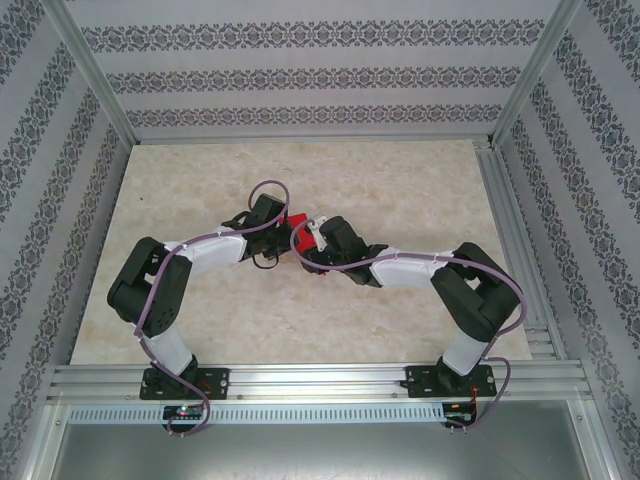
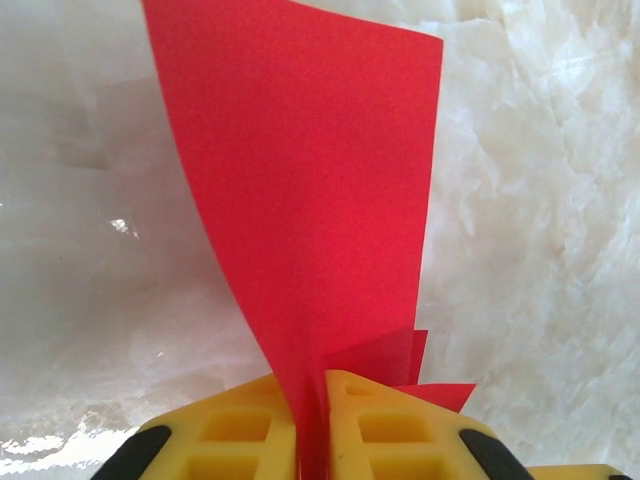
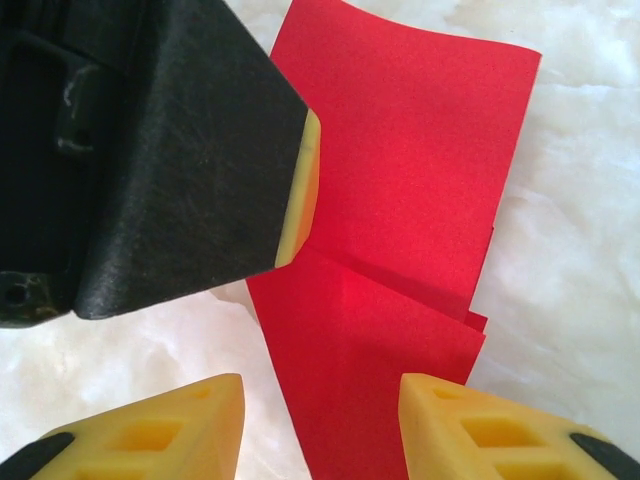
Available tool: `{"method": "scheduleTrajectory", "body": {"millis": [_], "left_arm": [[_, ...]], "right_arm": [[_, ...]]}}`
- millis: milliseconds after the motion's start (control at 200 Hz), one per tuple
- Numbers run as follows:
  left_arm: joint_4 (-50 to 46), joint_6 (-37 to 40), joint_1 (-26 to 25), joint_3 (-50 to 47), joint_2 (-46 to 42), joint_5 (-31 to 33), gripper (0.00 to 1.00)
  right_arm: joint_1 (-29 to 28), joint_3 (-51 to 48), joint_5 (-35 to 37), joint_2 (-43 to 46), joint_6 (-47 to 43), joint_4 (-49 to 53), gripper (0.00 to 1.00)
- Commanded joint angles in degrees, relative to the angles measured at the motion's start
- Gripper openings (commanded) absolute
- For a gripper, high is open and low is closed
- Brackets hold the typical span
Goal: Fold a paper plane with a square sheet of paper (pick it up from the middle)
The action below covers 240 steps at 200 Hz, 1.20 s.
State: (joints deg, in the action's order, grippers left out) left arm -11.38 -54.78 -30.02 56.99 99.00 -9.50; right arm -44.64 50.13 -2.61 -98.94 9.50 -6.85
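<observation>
The square sheet of paper (image 2: pixel 300 180) is bright red and folded into overlapping layers with a crease across it. It stands up from my left gripper (image 2: pixel 312 388), whose yellow fingers are shut on its lower edge. In the right wrist view the same sheet of paper (image 3: pixel 400 200) runs between the spread yellow fingers of my right gripper (image 3: pixel 320 395), which is open and apart from it on both sides. The left gripper's black finger (image 3: pixel 170 150) presses its pad on the paper's left edge. From above, the paper (image 1: pixel 297 221) shows as a small red patch between the two grippers at mid-table.
The pale marbled table top (image 1: pixel 400 190) stretches around both arms. Aluminium frame rails (image 1: pixel 300 378) run along the near edge and the right side (image 1: pixel 510 230). Patterned walls close in the back and sides.
</observation>
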Motion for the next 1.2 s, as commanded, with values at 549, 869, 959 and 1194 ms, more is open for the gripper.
{"method": "scheduleTrajectory", "body": {"millis": [549,869,959,1194], "left_arm": [[-2.6,-7.6,0.5,0.6,-5.0,0.6,0.07],[-3.3,-10.8,0.5,0.6,-4.6,-0.9,0.05],[-3.7,-11.8,0.4,0.8,-4.6,-1.0,0.05],[-5.6,-12.2,0.4,2.1,-4.8,-1.1,0.06]], "right_arm": [[-0.3,-14.3,-3.4,2.3,-10.4,-25.6,0.44],[-1.1,-14.4,-1.3,-2.0,-15.6,-35.6,0.51],[-1.8,-13.4,-0.7,-3.7,-17.1,-35.7,0.53],[-2.1,-12.2,1.7,-8.1,-18.8,-38.6,0.52]]}}
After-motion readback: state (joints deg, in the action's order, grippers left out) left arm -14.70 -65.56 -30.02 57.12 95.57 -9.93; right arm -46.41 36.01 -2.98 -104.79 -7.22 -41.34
